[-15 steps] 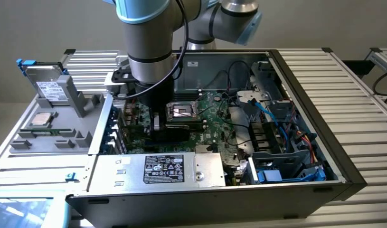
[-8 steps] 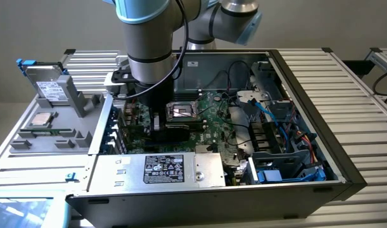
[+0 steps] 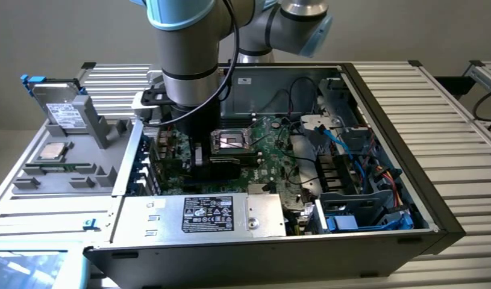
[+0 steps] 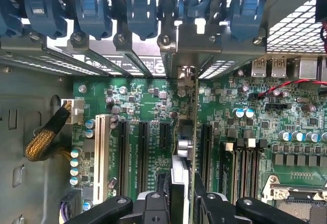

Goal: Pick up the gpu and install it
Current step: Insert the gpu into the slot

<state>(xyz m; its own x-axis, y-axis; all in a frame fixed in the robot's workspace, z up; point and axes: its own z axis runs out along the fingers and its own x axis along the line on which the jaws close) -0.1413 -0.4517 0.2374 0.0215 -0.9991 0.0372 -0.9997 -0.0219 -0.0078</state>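
The gpu (image 4: 180,170) is seen edge-on in the wrist view, standing upright over the green motherboard (image 4: 138,94). It lies in line with a black expansion slot. Its silver end bracket (image 4: 186,55) reaches up to the case's rear slot openings under the blue latches (image 4: 143,12). My gripper (image 4: 179,206) is shut on the card, with a black finger (image 4: 150,208) on each side. In the exterior view the gripper (image 3: 199,155) is down inside the open computer case (image 3: 390,150), just to the exterior view's left of the CPU socket (image 3: 229,141).
Empty black slots and a white slot (image 4: 100,147) flank the card. A silver hard drive (image 3: 64,111) and a CPU (image 3: 52,152) rest on the grey tray at the exterior view's left. The power supply (image 3: 209,214) closes the near side. Blue cables (image 3: 341,150) crowd the exterior view's right.
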